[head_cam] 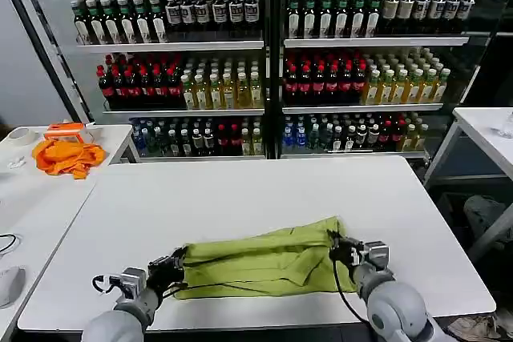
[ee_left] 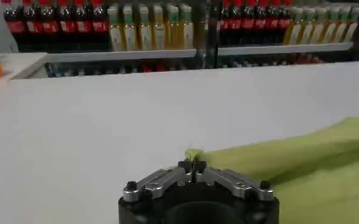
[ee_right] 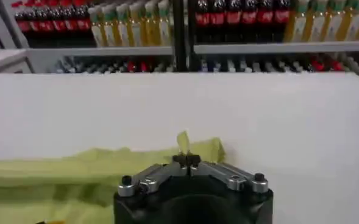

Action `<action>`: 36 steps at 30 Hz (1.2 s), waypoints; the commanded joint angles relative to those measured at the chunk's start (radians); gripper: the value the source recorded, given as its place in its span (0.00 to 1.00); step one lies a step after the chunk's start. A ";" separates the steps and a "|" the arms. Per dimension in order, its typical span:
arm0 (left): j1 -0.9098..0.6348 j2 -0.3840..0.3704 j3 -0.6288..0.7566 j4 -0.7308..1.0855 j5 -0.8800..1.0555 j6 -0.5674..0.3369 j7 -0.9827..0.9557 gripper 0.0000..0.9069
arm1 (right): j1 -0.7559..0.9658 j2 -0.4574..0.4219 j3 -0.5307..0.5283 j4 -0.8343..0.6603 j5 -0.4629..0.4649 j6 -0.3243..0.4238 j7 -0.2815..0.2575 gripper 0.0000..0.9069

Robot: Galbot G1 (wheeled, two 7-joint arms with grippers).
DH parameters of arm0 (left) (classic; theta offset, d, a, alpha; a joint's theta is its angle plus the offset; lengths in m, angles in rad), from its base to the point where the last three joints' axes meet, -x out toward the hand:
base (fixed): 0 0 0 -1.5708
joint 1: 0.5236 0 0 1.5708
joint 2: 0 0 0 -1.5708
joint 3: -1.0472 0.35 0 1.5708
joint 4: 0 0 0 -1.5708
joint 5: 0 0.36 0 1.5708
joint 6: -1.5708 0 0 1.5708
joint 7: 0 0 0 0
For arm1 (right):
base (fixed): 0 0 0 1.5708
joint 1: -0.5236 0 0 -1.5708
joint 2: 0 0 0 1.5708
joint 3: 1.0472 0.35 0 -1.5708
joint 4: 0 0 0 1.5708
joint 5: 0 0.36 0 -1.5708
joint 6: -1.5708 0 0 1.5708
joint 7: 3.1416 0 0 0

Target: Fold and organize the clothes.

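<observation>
The clothes, a lime shirt, lie folded into a long band near the front edge of the white table. My left gripper is shut on the band's left end, and a small tuft of the clothes sticks up between its closed tips. My right gripper is shut on the right end, where a flap of the clothes stands pinched above its tips. Both ends look slightly lifted off the table.
Drink coolers full of bottles stand behind the table. A side table to the left carries an orange cloth and an orange box. Another white table stands at the right.
</observation>
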 commanded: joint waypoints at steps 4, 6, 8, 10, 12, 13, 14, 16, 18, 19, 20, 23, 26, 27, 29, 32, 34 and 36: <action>0.066 -0.067 -0.005 -0.070 0.117 -0.062 -0.067 1.00 | -0.099 0.025 0.035 0.063 -0.061 0.005 0.002 1.00; 0.094 -0.103 -0.013 -0.096 0.116 -0.077 -0.104 1.00 | -0.111 0.028 0.041 0.070 -0.067 0.005 0.000 1.00; 0.116 -0.152 -0.014 -0.111 0.118 -0.096 -0.131 1.00 | -0.115 0.031 0.044 0.067 -0.074 0.007 -0.002 1.00; 0.129 -0.190 -0.014 -0.111 0.125 -0.104 -0.143 1.00 | -0.117 0.034 0.047 0.066 -0.075 0.007 -0.002 1.00; 0.142 -0.233 -0.010 -0.103 0.136 -0.108 -0.156 1.00 | -0.122 0.038 0.049 0.067 -0.077 0.007 -0.003 1.00; 0.148 -0.249 -0.008 -0.091 0.149 -0.113 -0.159 1.00 | -0.124 0.040 0.049 0.068 -0.078 0.007 -0.003 1.00; 0.151 -0.264 -0.002 -0.074 0.167 -0.119 -0.164 1.00 | -0.126 0.042 0.049 0.068 -0.080 0.007 -0.003 1.00; 0.156 -0.288 0.003 -0.050 0.188 -0.131 -0.172 1.00 | -0.133 0.047 0.048 0.070 -0.083 0.007 -0.003 1.00; 0.156 -0.314 0.007 -0.028 0.190 -0.132 -0.181 1.00 | -0.139 0.050 0.049 0.072 -0.088 0.007 -0.003 1.00; 0.155 -0.318 0.010 -0.022 0.190 -0.133 -0.183 1.00 | -0.141 0.051 0.049 0.072 -0.089 0.007 -0.003 1.00; 0.156 -0.325 0.013 -0.015 0.191 -0.135 -0.185 1.00 | -0.143 0.052 0.050 0.072 -0.091 0.008 -0.003 1.00; 0.156 -0.339 0.029 0.000 0.196 -0.143 -0.190 1.00 | -0.149 0.054 0.053 0.075 -0.092 0.009 -0.002 1.00; 0.153 -0.346 0.032 0.016 0.199 -0.163 -0.192 0.13 | -0.156 0.054 0.057 0.080 -0.092 0.008 -0.002 1.00; 0.152 -0.348 0.032 0.022 0.199 -0.174 -0.193 0.03 | -0.159 0.053 0.059 0.083 -0.092 0.008 -0.003 1.00; 0.151 -0.350 0.033 0.029 0.198 -0.184 -0.192 0.02 | -0.162 0.053 0.061 0.086 -0.092 0.009 -0.003 1.00; 0.148 -0.355 0.033 0.043 0.194 -0.196 -0.191 0.02 | -0.165 0.053 0.065 0.086 -0.091 0.009 -0.002 1.00; 0.147 -0.359 0.033 0.049 0.188 -0.207 -0.189 0.02 | -0.168 0.054 0.068 0.087 -0.091 0.010 -0.001 1.00; 0.146 -0.363 0.035 0.051 0.177 -0.224 -0.186 0.02 | -0.169 0.055 0.068 0.088 -0.091 0.010 0.000 1.00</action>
